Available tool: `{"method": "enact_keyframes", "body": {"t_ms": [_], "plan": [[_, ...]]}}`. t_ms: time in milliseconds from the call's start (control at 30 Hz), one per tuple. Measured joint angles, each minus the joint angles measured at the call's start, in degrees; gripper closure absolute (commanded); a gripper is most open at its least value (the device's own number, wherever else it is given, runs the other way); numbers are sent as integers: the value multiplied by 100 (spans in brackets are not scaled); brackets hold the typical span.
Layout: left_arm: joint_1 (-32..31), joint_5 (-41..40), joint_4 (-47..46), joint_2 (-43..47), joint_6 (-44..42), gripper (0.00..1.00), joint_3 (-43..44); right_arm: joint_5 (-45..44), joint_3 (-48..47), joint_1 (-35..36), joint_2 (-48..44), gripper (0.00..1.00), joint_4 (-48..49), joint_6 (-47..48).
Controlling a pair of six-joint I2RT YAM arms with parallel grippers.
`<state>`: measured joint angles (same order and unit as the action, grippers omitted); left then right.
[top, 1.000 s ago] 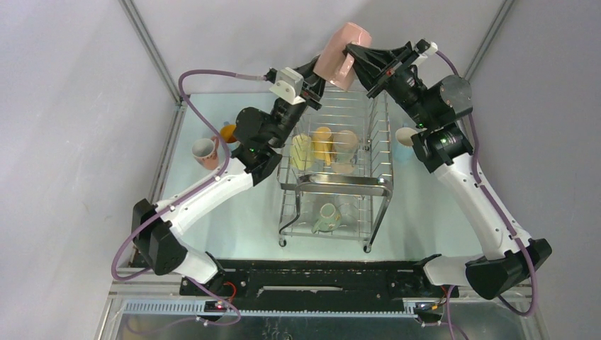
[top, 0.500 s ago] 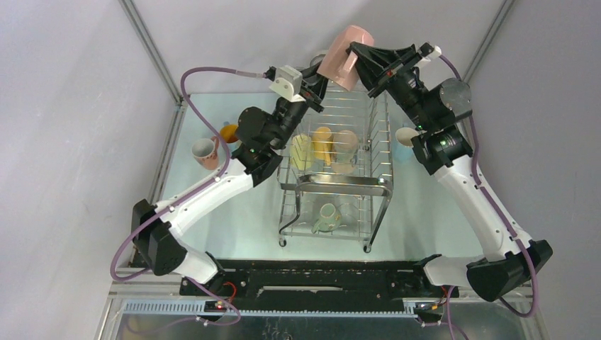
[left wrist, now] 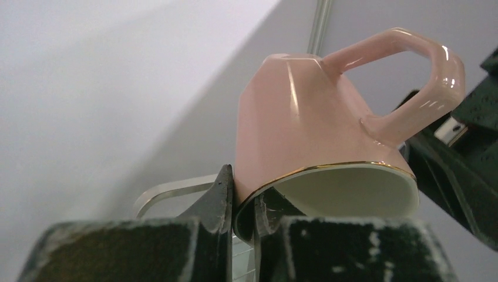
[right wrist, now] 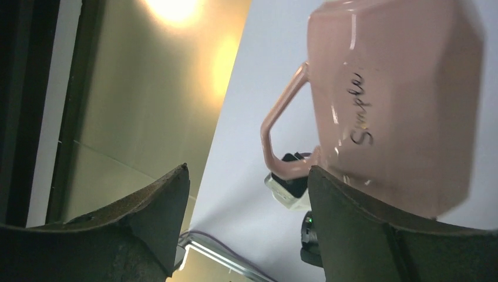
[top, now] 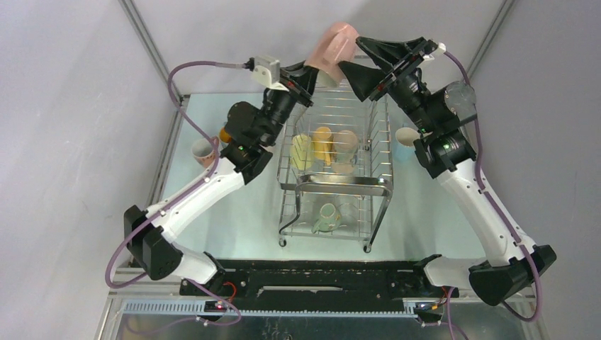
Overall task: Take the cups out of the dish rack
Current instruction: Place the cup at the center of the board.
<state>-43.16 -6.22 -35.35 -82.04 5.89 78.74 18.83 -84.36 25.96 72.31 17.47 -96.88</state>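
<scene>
A pink cup hangs high above the far end of the dish rack. My left gripper is shut on its rim; in the left wrist view the fingers pinch the gold-edged rim of the pink cup, one inside and one outside. My right gripper stands open just right of the cup. In the right wrist view the pink cup sits beside and above the right finger, outside my right gripper. The rack's upper tier holds a yellow cup, an orange cup and a cream cup. A pale green cup lies on the lower tier.
On the table left of the rack stand a pinkish cup and an orange cup, partly behind my left arm. A cream cup stands right of the rack, beside my right arm. Grey walls close in on both sides.
My right gripper has opened and let go of the pink cup. My left gripper has shut on the cup's rim and kept it about where it was.
</scene>
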Motion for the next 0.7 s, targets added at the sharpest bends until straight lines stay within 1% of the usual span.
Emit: {"method": "enact_keyframes", "body": {"t_ms": [167,333,367,400,433,467,700], "plan": [[238,-46,175,214,446,100,0,72,0,2,-85,16,-149,245],[407,-181,520,448,680,100,2,120,0,2,-267,13,-387,608],[439,-229,629,505,719,100,2,125,0,2,-308,11,-409,675],[468,-267,730,560,737,100,2,133,0,2,-348,6,-420,739],[503,-297,872,629,761,100,7,160,0,2,-393,2,-433,820],[535,-319,1027,713,767,100,7,203,0,2,-444,1,-444,925],[931,-627,2323,1447,774,100,9,374,-2,4,-680,0,-778,1652]]}}
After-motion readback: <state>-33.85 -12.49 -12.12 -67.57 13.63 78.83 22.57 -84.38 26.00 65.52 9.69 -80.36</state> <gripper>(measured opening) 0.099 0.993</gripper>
